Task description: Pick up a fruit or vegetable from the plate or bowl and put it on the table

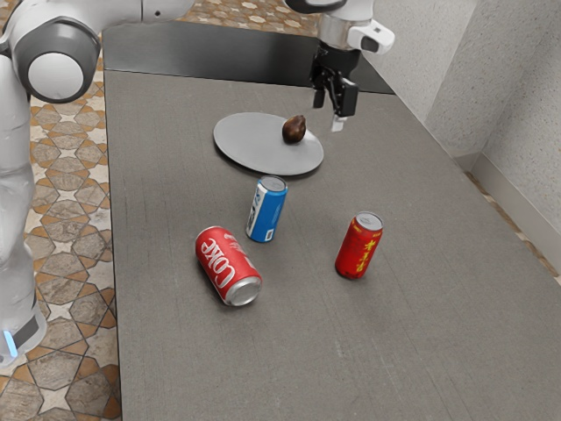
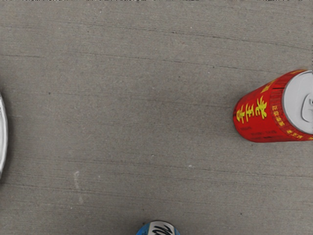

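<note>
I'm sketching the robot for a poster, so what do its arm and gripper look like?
The arm is glossy white to pale grey, with rounded segments, a big round white joint cap framed in dark grey, and a slim blue light low down. The gripper is black with two slender, pale-tipped fingers; above it sits a small white housing with a dark oval patch.

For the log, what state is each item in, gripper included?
Round grey plate: lying flat
Dark brown rounded fruit: resting on the plate
Blue-and-white metal can: standing upright
Red can with yellow characters: standing upright
Red Coke can: on its side
Black two-finger gripper: open, empty
</note>
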